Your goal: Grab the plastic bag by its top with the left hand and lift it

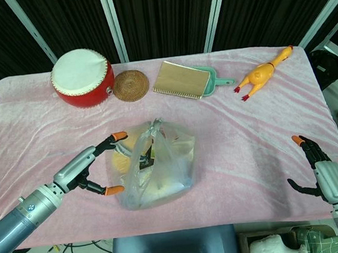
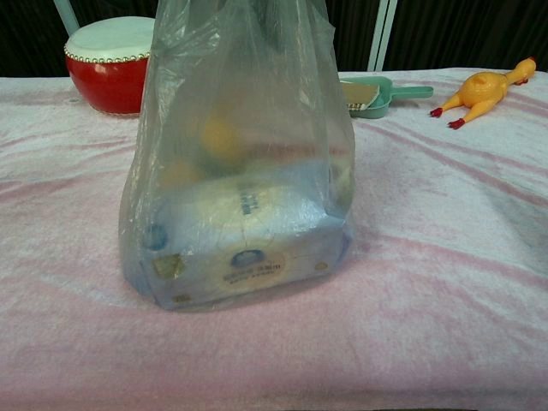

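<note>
A clear plastic bag stands upright on the pink cloth near the table's front, with a boxed item and yellowish things inside; in the chest view the plastic bag fills the middle and its top runs out of frame. The bag's gathered top sticks up at the middle. My left hand hovers just left of the bag, fingers spread, holding nothing. Far off at the front right edge, my right hand rests open above the cloth. Neither hand shows in the chest view.
Along the back stand a red drum, a woven coaster, a spiral notebook with a green dustpan and a rubber chicken. The pink cloth covers the table.
</note>
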Tool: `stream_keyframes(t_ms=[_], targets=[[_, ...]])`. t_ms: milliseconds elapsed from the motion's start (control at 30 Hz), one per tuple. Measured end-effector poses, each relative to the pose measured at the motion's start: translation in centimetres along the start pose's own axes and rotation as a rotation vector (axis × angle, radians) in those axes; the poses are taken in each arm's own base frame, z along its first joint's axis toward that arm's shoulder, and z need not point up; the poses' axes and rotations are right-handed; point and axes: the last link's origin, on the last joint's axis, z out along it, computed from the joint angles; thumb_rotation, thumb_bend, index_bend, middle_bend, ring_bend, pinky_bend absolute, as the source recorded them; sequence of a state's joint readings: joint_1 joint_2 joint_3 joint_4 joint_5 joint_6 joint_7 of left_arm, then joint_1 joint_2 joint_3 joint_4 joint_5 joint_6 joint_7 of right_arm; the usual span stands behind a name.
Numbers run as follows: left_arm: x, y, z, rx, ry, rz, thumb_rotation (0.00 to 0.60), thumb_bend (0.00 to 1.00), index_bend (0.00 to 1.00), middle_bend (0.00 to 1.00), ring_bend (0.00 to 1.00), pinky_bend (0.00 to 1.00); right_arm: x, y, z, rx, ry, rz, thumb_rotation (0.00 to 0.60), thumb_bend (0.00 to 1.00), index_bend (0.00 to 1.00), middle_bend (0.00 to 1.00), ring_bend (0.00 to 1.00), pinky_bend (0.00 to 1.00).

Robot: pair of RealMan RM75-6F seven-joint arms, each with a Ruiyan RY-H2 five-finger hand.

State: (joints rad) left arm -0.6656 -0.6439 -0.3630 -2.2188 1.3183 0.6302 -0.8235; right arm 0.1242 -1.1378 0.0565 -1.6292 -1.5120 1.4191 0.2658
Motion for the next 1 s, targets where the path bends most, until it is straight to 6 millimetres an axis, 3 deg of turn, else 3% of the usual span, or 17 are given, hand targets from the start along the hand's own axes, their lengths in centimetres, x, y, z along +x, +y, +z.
stream_keyframes(t_ms=[667,1000], targets=[[-0.1,0.3,0.3,-0.006,-0.024,-0.019,0.6,0.18,0.0,0.05,0.01,0.1,0.0,0.1,0.0,-0.003,0.001,-0.001,0.6,0.2,0.0,0.0,0.0,0.17],[-0.6,0.9,1.7,-0.023,-0.055,-0.028,0.6,0.16,0.0,0.06,0.01,0.1,0.0,0.1,0.1,-0.006,-0.001,-0.002,0.6,0.2,0.0,0.0,0.0,0.17]])
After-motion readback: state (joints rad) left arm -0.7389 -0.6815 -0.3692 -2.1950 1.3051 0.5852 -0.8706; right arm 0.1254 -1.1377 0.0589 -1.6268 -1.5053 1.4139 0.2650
